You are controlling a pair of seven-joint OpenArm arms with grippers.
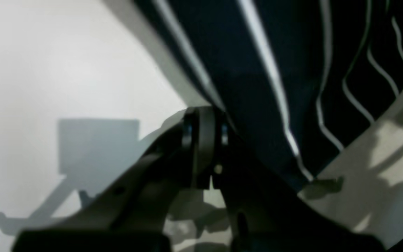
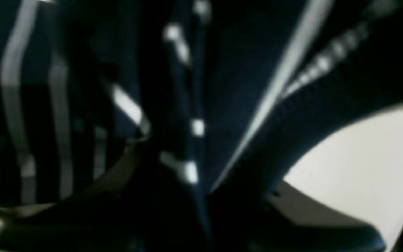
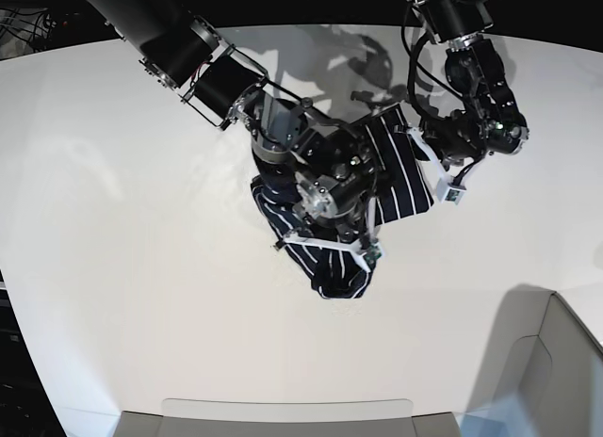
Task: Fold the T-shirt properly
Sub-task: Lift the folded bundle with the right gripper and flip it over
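Near the middle of the white surface [image 3: 113,267], somewhat toward its far edge, the T-shirt [image 3: 400,178] is bunched between the two arms rather than spread flat. Its dark navy cloth with thin white stripes hangs in folds, one part stretched toward the far right corner, another part drooping in a crumpled lobe toward the near edge, where it meets the surface.

The left claw [image 1: 205,120] is shut and empty beside an edge of the T-shirt: in the left wrist view the striped fabric passes by its fingertips, with bare surface to the side and arm shadows cast on it.

The right claw [image 3: 363,247] sits low over the drooping part of the garment. The right wrist view is filled with blurred striped cloth pressed close to the lens, and the fingers themselves are too dark to make out clearly; the jaws are drawn together, and fabric appears gathered in them.

Both arms reach in from the far edge, well apart at their bases and close together at the garment.
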